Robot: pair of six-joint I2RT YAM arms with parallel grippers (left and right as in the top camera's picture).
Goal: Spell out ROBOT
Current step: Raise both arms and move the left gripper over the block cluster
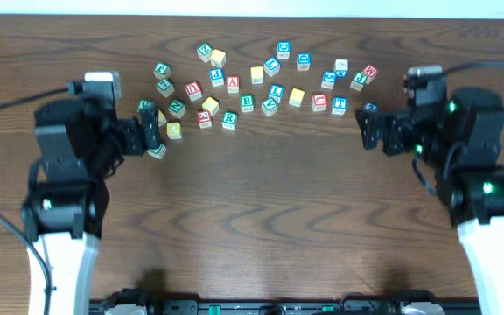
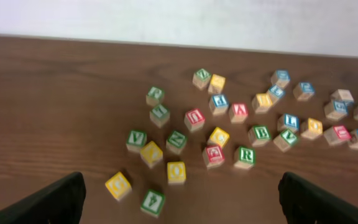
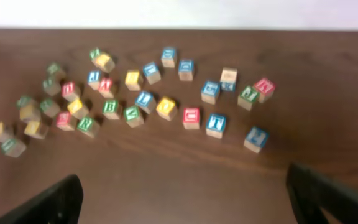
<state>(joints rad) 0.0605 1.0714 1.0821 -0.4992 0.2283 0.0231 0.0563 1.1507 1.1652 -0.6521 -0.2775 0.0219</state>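
Observation:
Several wooden letter blocks lie scattered across the far middle of the brown table (image 1: 261, 219). Among them are a green R block (image 1: 228, 120), also in the left wrist view (image 2: 245, 155), a green B block (image 1: 247, 102) and a blue T block (image 1: 339, 105), which also shows in the right wrist view (image 3: 215, 124). A yellow block (image 2: 176, 171) seems to bear an O. My left gripper (image 1: 151, 133) is open and empty at the left end of the blocks, with a green block (image 2: 153, 202) on the table below it. My right gripper (image 1: 374, 131) is open and empty at the right end, over bare wood (image 3: 188, 202).
A lone blue block (image 1: 369, 108) lies just beyond my right gripper. A white wall (image 2: 179, 18) runs along the table's far edge. A black rail (image 1: 278, 306) lines the front edge. Cables trail from both arms.

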